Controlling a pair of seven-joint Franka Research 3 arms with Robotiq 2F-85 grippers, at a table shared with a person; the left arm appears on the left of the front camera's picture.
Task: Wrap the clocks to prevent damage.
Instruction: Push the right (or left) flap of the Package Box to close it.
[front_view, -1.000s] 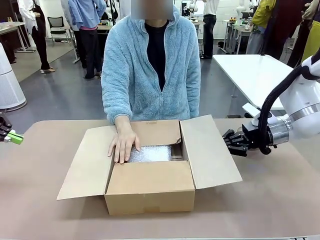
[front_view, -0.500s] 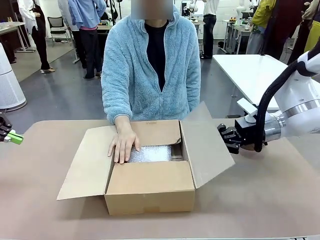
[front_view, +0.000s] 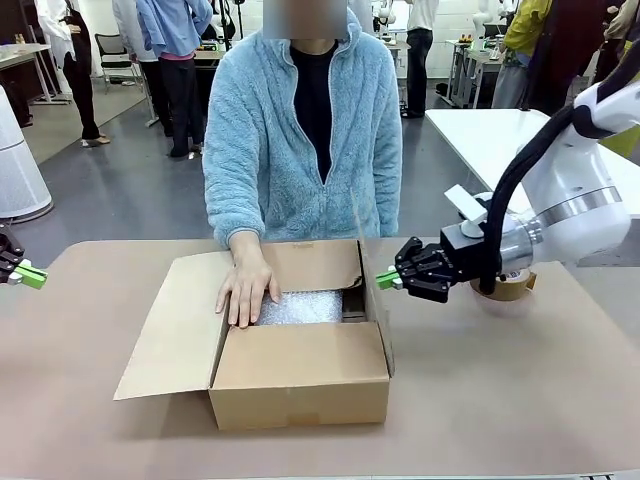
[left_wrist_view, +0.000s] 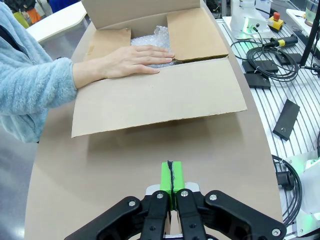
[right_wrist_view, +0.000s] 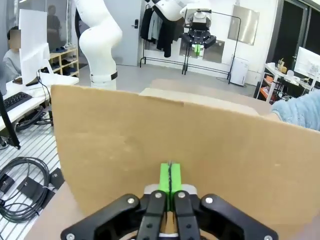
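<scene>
Over the last second I've watched the right gripper (front_view: 385, 278) come in from the side and lift the right flap (front_view: 383, 335) of the cardboard box (front_view: 300, 385). The flap lay splayed outward before. Now it stands close to upright, edge-on to the front camera. The gripper's green pads are pressed together with nothing between them, tips at the flap's outer face, though I can't quite tell whether they actually touch the cardboard. I read this as the closing stage: the wrapping looks done, and 1 flap is on its way over. The arm's move has also uncovered a brown tape roll (front_view: 512, 286) on the table behind it.

Inside the box lie the clocks (front_view: 303, 307), seen as 1 flat bubble-wrap bundle on the box floor, contents hidden. The person's hand (front_view: 245, 288) rests palm-down over the box's left edge onto the bundle, where it was a second ago. The left flap (front_view: 175, 325) lies open and flat. The left gripper (left_wrist_view: 171, 177) waits well apart at the table's left end, its pads also together and empty.
</scene>
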